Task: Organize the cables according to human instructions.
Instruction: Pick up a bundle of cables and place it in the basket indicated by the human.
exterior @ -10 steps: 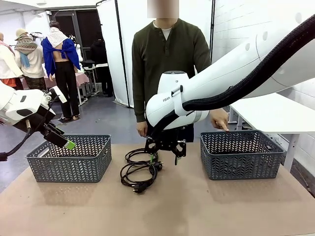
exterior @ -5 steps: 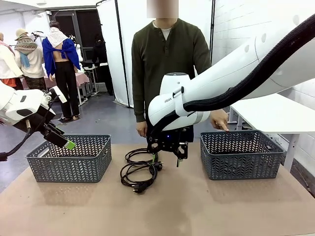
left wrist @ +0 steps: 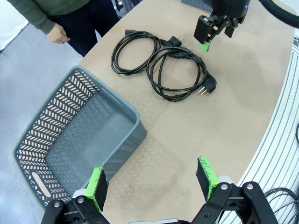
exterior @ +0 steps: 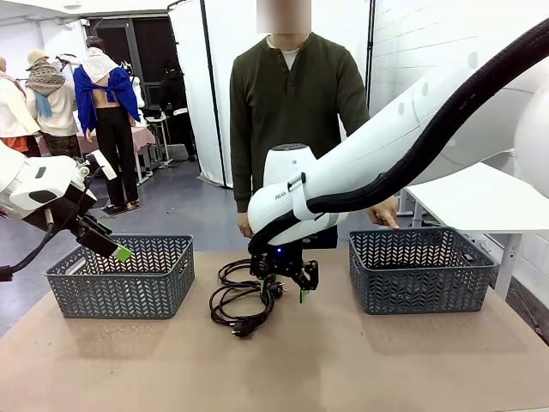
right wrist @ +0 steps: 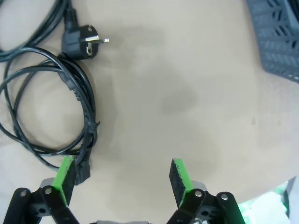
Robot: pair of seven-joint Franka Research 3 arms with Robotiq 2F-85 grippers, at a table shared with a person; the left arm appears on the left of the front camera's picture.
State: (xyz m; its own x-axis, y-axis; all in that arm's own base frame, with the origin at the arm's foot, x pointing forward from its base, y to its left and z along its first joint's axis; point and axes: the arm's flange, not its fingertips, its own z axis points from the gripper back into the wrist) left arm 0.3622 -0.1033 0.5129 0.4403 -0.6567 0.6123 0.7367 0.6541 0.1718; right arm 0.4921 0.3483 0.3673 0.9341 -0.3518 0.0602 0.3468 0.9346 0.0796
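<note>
Two coiled black cables (exterior: 243,300) lie side by side at the table's middle; the left wrist view shows one coil (left wrist: 135,50) and the other (left wrist: 178,74) touching. My right gripper (exterior: 283,290) hangs open just above the table at the coils' right edge. In its own view the right gripper (right wrist: 122,177) is open, with a coil (right wrist: 46,107) by its left finger and a plug (right wrist: 86,43) farther off. My left gripper (exterior: 111,247) is open and empty over the left basket (exterior: 120,279). The human (exterior: 292,112) stands behind, one hand (exterior: 383,211) pointing at the right basket (exterior: 418,270).
Both grey lattice baskets look empty, and the left basket (left wrist: 70,135) sits under my left gripper (left wrist: 152,179). The right arm's thick ribbed hose (exterior: 446,120) arcs over the table's right half. Bare brown tabletop (exterior: 326,360) stretches in front of the cables.
My right gripper has come down and shifted a little left, ending close beside the cables. The left arm and the person's pointing hand have stayed put.
</note>
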